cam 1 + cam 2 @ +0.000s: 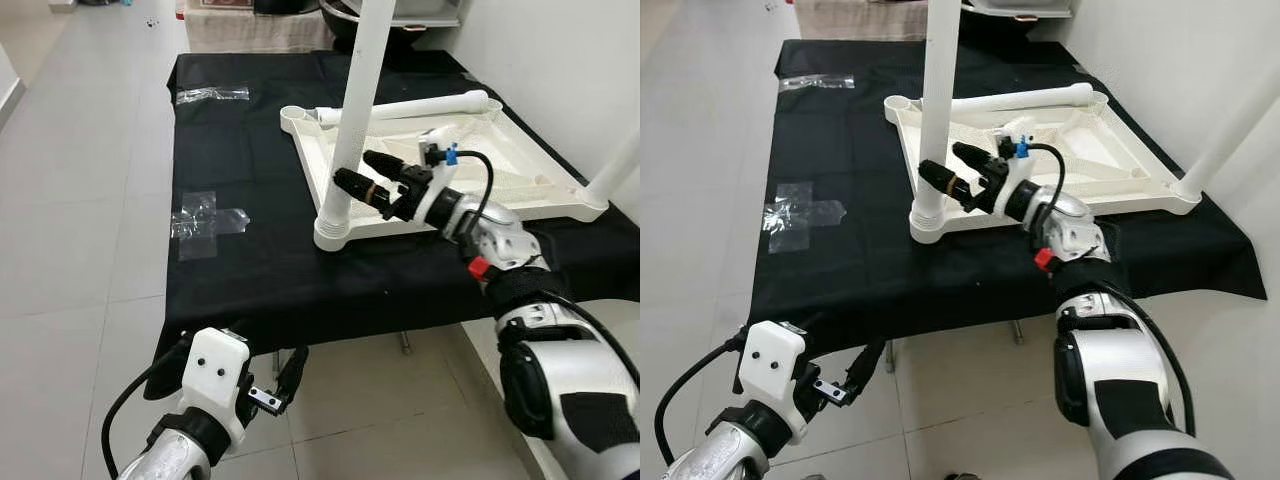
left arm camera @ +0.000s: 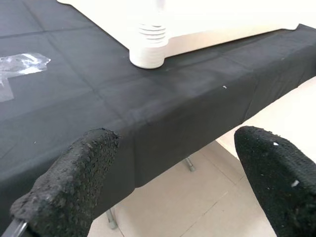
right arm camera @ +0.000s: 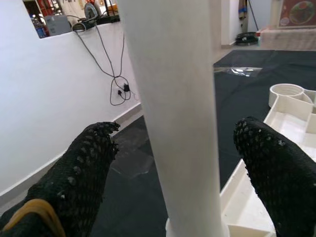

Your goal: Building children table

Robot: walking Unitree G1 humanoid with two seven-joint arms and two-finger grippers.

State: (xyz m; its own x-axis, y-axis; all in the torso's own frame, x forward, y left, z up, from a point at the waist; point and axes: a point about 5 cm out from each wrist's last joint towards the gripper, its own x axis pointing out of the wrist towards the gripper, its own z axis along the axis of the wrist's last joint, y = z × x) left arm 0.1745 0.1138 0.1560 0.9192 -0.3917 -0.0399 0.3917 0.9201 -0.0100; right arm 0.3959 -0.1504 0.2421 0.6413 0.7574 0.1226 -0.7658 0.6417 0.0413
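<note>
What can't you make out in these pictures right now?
- Top of the upright leg: cut off by the frame edge in both eye views.
- Second upright leg: mostly cut off at the right edge, left eye view.
- Contact between the right pincer and the leg: fingers flank it; touching cannot be told.

No text, label, brand, number or sign can be read.

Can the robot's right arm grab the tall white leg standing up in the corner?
Probably yes. The right gripper is open with a finger on either side of the upright leg, nothing between.
</note>
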